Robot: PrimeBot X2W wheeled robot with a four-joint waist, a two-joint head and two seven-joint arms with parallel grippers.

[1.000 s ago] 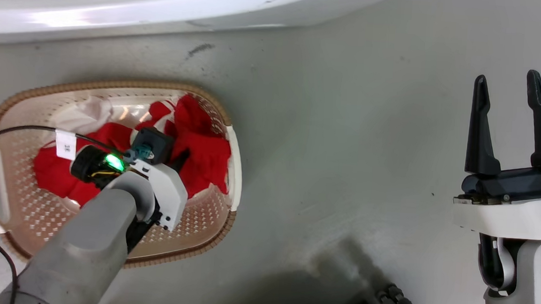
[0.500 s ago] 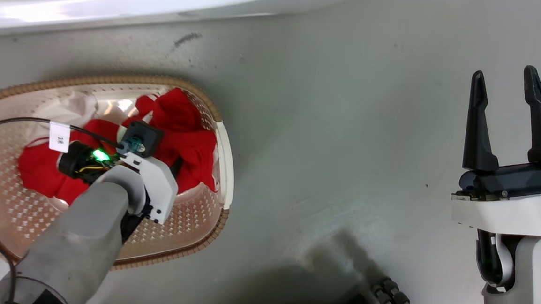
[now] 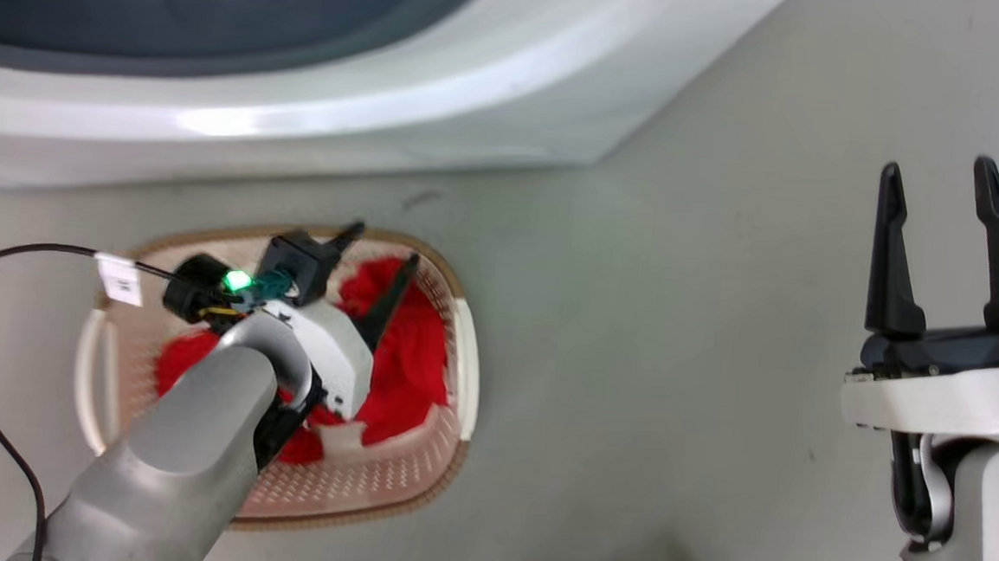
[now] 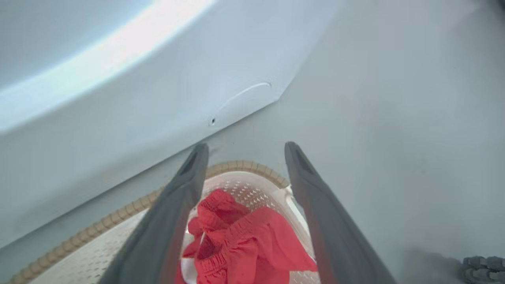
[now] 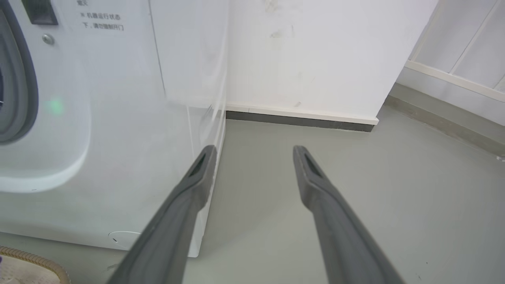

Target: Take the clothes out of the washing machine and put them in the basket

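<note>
Red clothes [image 3: 413,353]: one bunched heap with white parts, laid inside the basket; single garments cannot be counted.
Basket [image 3: 346,514]: one, cream with a brown rim, set on the floor [image 3: 679,326] just before the washing machine.
Left claw [image 3: 385,244]: one, two fingers spread, empty, held over the clothes.
Washing machine [image 3: 390,92]: one, white.
Right claw [image 3: 938,167]: one, two fingers spread, empty, well apart from the basket.
</note>
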